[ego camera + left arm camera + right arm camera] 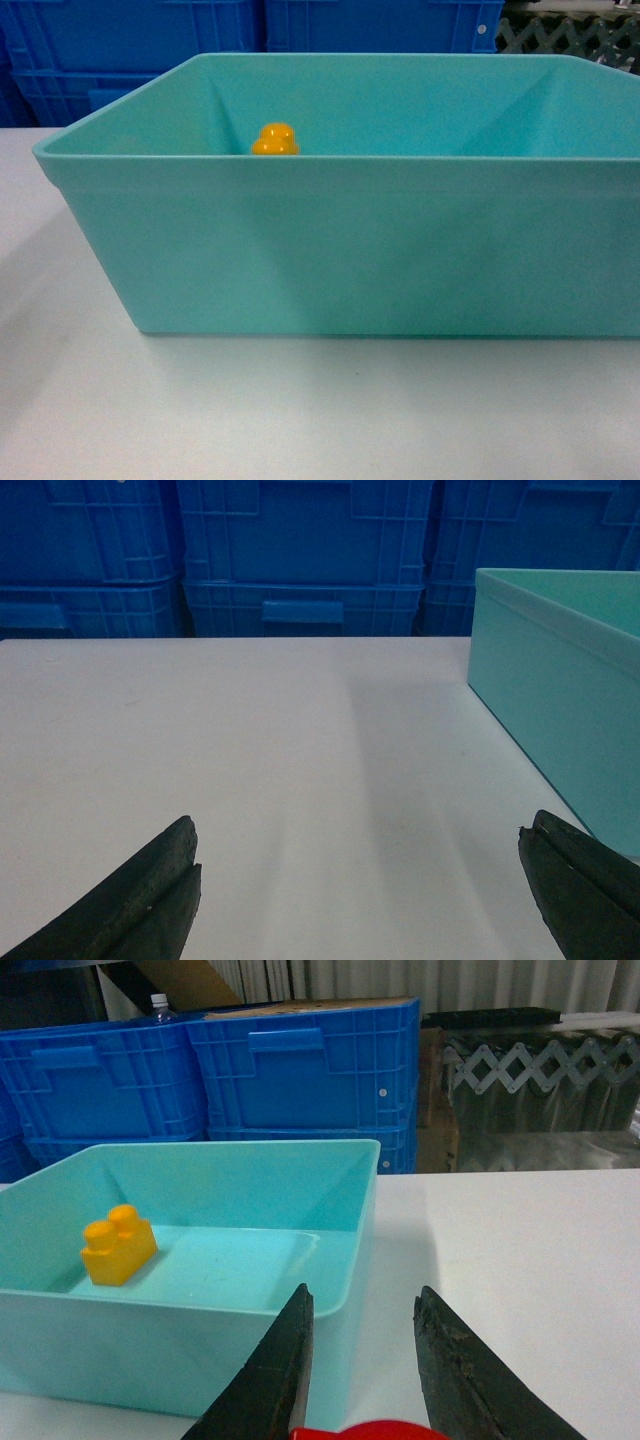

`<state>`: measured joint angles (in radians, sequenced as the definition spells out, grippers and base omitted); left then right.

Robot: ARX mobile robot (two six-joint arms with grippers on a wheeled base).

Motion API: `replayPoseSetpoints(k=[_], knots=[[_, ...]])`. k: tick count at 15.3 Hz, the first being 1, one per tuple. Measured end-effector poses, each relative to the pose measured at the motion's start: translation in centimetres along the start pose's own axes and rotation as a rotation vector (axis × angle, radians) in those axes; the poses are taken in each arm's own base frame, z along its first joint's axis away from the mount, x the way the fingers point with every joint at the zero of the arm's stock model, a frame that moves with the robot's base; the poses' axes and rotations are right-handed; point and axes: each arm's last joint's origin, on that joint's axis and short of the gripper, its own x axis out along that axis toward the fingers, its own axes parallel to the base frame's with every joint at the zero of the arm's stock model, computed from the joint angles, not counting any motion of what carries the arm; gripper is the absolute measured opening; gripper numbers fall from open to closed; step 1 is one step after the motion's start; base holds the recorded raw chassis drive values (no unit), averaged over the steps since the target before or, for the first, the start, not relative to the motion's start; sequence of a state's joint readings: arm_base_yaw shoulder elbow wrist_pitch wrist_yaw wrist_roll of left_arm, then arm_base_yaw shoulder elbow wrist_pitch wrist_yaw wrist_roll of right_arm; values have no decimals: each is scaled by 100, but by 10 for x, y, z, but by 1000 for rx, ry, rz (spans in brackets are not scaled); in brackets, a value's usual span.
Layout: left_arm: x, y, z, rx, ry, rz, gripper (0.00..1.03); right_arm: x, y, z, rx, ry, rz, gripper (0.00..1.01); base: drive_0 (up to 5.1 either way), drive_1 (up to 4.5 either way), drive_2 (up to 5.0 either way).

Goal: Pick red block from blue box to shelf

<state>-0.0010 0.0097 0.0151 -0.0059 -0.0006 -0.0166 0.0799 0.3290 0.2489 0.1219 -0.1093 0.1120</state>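
The white surface carries the blue box, which holds only a yellow brick. The left tool hangs spread wide and empty. The right tool, beside the box, appears to pinch the red block low between its fingers. The block is likely light, rigid and slick, so its flat sides are best to grip. Its axis cannot be told.

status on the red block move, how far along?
Done: the red block looks out of the blue box, which shows only an orange-yellow brick. In hand: it sits between the right gripper fingers, just outside the box. Left: placing it on the shelf, which is not in view. Left gripper is open and empty.
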Motion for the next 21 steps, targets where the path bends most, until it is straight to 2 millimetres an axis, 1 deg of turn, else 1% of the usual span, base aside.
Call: replayPoseSetpoints(k=[21], knots=[[0,0,0,3,-1,0,98,0,0,0,0,0,-1,26,0,0,0]])
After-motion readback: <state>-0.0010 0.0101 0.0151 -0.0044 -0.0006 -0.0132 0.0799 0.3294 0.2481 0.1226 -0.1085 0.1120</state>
